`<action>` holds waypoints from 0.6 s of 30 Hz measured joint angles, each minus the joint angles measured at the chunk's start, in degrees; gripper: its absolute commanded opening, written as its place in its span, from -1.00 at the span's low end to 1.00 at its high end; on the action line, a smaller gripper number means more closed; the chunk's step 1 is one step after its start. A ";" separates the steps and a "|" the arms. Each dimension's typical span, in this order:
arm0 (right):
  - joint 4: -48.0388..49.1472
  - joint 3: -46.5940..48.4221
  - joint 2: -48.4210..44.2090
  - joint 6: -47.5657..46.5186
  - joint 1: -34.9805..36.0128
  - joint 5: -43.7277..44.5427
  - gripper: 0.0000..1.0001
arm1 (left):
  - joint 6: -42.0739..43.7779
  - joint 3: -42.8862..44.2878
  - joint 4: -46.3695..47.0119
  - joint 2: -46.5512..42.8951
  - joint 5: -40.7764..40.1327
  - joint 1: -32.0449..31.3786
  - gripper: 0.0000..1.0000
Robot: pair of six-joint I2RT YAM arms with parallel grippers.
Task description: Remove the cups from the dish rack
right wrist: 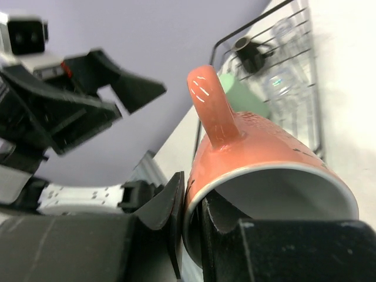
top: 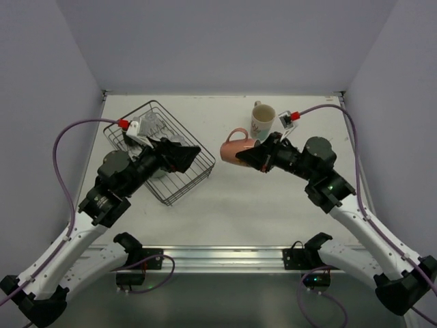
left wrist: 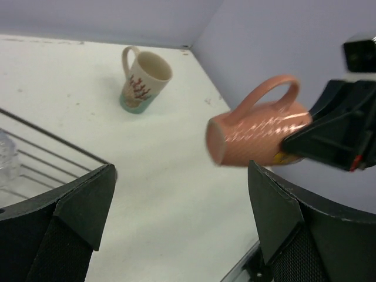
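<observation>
My right gripper point(top: 254, 156) is shut on the rim of the salmon-pink mug point(top: 235, 152) and holds it on its side above the table, right of the dish rack point(top: 136, 116). In the right wrist view one finger is inside the mug point(right wrist: 264, 153) and one outside. My left gripper point(top: 186, 154) is open and empty over the rack's right edge. The cream patterned mug point(top: 261, 120) stands upright on the table behind the pink mug. In the rack point(right wrist: 314, 117) are a pale green cup point(right wrist: 244, 97), a dark brown mug point(right wrist: 249, 53) and two clear glasses point(right wrist: 281, 82).
The left wrist view shows the cream mug point(left wrist: 144, 79), the held pink mug point(left wrist: 252, 132), the rack's wire edge point(left wrist: 53, 147) and bare white table between them. Grey walls close in the table on three sides.
</observation>
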 measured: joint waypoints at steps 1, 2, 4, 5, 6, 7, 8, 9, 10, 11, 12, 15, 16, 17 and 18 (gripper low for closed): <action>-3.32 2.21 0.00 -1.29 -1.20 0.42 -1.00 | 1.49 0.09 -1.75 -0.22 -0.83 0.00 1.00; -6.12 4.17 0.00 -2.64 -2.69 0.92 -1.00 | 2.97 0.09 -3.45 -0.46 -1.86 0.00 1.00; -12.31 7.98 0.20 -5.53 -6.60 1.55 -1.00 | 6.12 0.09 -6.91 -0.94 -4.04 0.00 1.00; -15.26 9.55 0.42 -7.02 -8.39 2.62 -1.00 | 7.56 0.09 -8.48 -1.27 -5.18 0.00 1.00; -17.81 10.84 0.76 -8.33 -9.79 3.41 -1.00 | 9.03 0.09 -9.97 -1.60 -6.43 0.00 1.00; -20.72 12.44 1.44 -9.73 -11.37 4.52 -1.00 | 10.43 0.09 -11.28 -1.99 -7.56 0.00 1.00; -23.06 13.77 2.34 -10.97 -12.76 5.81 -1.00 | 11.65 0.09 -12.37 -2.43 -8.66 0.00 1.00; -25.14 14.91 3.48 -12.22 -14.14 7.23 -1.00 | 12.87 0.04 -13.18 -2.89 -9.62 0.00 1.00; -27.08 15.89 4.76 -13.29 -15.39 8.59 -1.00 | 13.81 -0.02 -13.81 -3.37 -10.51 0.00 1.00; -28.68 16.59 6.12 -14.32 -16.57 9.97 -1.00 | 14.80 -0.13 -14.29 -3.89 -11.34 0.00 1.00; -30.14 17.09 7.63 -15.19 -17.86 11.56 -1.00 | 15.56 -0.50 -14.36 -4.46 -12.15 0.00 1.00; -34.01 18.21 12.28 -17.22 -21.94 16.65 -1.00 | 17.53 -2.03 -14.62 -5.97 -14.29 0.00 1.00; -35.23 18.95 14.12 -17.75 -23.47 18.29 -1.00 | 17.94 -2.54 -14.60 -6.40 -14.82 0.00 1.00; -36.17 19.89 16.17 -18.16 -25.16 19.61 -1.00 | 18.23 -2.89 -14.62 -6.67 -15.13 0.00 1.00; -36.92 21.18 18.51 -18.45 -26.77 20.72 -1.00 | 18.53 -3.26 -14.60 -6.80 -15.34 0.00 1.00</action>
